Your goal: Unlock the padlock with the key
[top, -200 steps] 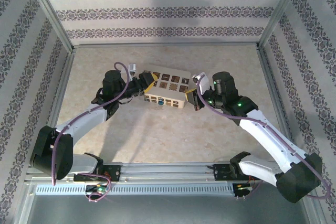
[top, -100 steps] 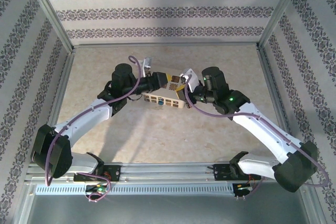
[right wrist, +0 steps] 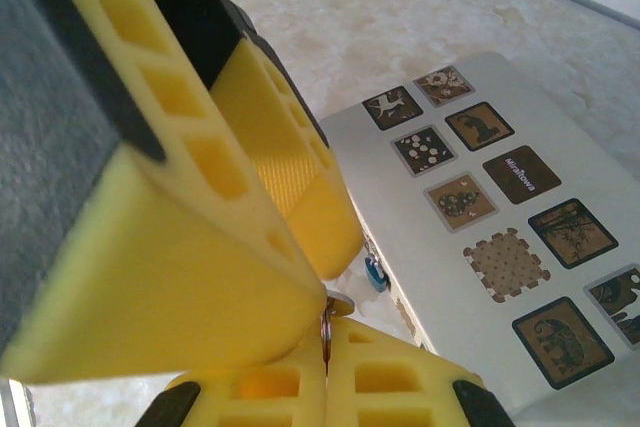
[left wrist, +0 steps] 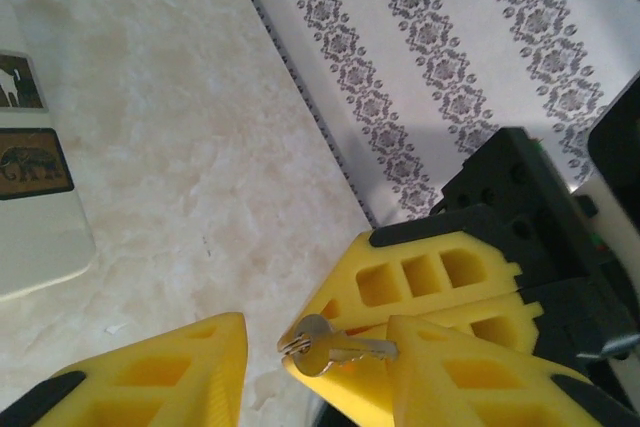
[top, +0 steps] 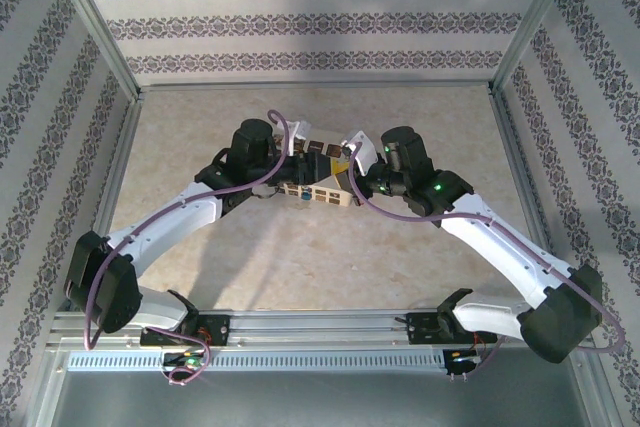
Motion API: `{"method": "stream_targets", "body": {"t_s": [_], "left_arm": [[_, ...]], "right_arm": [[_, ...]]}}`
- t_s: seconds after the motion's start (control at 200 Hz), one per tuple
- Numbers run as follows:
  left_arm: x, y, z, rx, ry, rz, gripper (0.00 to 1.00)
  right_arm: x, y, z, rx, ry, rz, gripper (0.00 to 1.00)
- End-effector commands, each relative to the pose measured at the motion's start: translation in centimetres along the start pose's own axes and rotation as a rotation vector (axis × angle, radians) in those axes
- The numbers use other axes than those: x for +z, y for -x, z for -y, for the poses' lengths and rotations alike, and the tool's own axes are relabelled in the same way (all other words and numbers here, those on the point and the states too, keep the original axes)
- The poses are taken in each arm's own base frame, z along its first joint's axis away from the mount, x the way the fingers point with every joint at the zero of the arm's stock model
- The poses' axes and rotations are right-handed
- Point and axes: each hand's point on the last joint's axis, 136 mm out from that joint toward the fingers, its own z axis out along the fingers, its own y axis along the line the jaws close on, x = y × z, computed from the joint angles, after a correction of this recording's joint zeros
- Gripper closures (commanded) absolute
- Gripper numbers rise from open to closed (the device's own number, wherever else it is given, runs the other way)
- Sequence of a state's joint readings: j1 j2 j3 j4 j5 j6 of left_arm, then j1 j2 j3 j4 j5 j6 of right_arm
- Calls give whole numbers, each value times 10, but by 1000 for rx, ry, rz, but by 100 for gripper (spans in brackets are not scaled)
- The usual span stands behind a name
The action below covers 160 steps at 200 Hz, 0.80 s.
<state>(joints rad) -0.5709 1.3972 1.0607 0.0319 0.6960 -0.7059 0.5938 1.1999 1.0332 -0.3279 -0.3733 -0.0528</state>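
Nearest, both arms are reaching from their bases across the marbled table (top: 300, 267) and meeting over its middle. In the left wrist view the left gripper (left wrist: 318, 335) is holding its yellow fingers (left wrist: 150, 377) apart, clamping nothing, with the tips of the other arm's tool sitting in the gap between them. The right gripper (right wrist: 325, 309) is pressing its jaws together on the key (left wrist: 335, 352), a small silvery one with a ring at its head; the key is sticking out sideways from the pinched tips and touching, or nearly touching, the inner face of the left tool's right-hand finger. Just beyond, in the right wrist view, a tiny blue bit that is probably the padlock (right wrist: 375, 274) is peeking out beside the edge of the cream box (right wrist: 450, 137), partly hidden under a yellow finger, and whether anything is holding it I cannot tell. The box, with its dark patterned tiles, is lying flat under both grippers. Farther back, the patterned wall (top: 320, 27) is closing off the table.
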Motion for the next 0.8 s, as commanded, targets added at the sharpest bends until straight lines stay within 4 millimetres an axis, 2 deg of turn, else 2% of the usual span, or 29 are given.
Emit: {"method": "stream_targets", "body": {"t_s": [0.0, 0.35, 0.795], "left_arm": [[1, 1, 7, 53, 7, -4, 62], [-1, 8, 8, 70, 10, 34, 67], [-3, 13, 8, 89, 22, 61, 79]], "right_arm": [[-2, 8, -4, -21, -4, 6, 100], [1, 3, -6, -21, 2, -9, 100], [5, -2, -6, -11, -2, -26, 100]]}}
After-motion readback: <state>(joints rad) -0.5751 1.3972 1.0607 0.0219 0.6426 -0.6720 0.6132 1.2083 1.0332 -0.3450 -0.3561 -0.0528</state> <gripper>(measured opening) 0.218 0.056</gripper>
